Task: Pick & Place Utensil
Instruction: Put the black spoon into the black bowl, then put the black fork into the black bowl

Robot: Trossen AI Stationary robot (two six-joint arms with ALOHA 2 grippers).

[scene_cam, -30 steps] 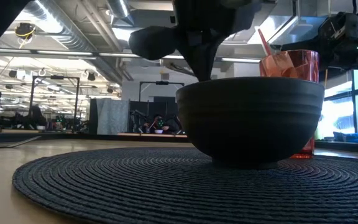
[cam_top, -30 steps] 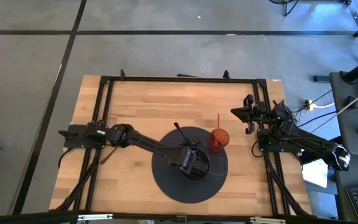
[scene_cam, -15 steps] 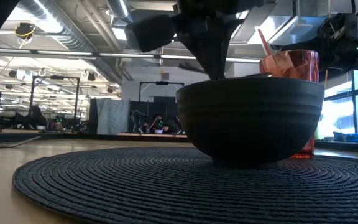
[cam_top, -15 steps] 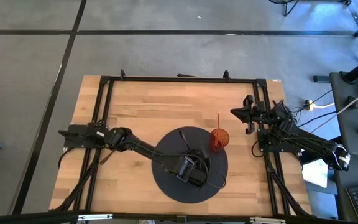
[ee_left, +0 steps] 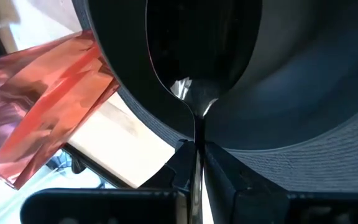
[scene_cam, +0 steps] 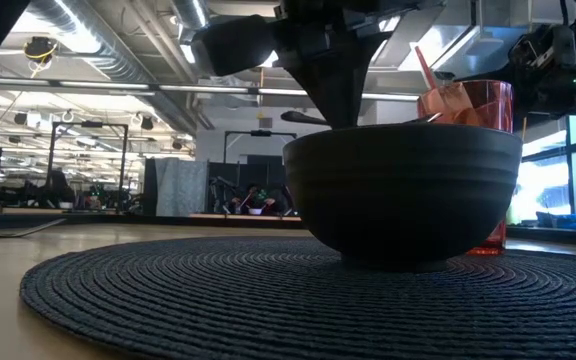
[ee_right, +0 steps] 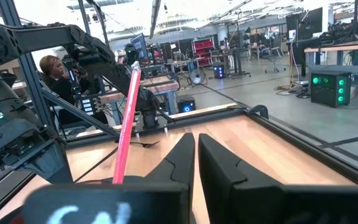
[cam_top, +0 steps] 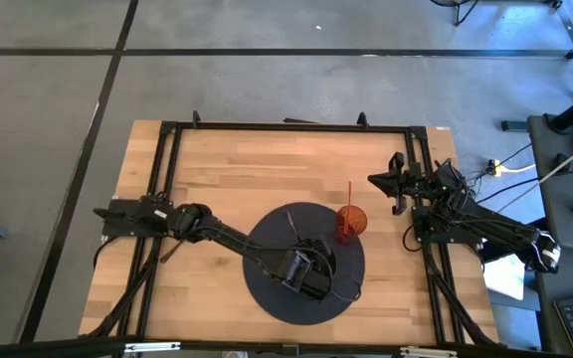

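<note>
I see the left gripper (cam_top: pixel 311 275) over the bowl (scene_cam: pixel 403 190) at the mat's (cam_top: pixel 267 293) centre, fingers pinching the spoon (ee_left: pixel 194 81) handle; its scoop lies inside the bowl. The right gripper (cam_top: pixel 396 184) waits closed at the table's (cam_top: pixel 227 169) right edge.

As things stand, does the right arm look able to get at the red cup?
Probably yes: the right gripper waits at the table's right edge, and bare wood lies between it and the red cup; the left gripper is over the bowl.

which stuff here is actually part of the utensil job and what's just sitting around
In the job: spoon, its handle between the left claw fingers; black bowl it sits in.

Lying about: red cup with straw; round mat; right claw, parked at the table's edge.
</note>
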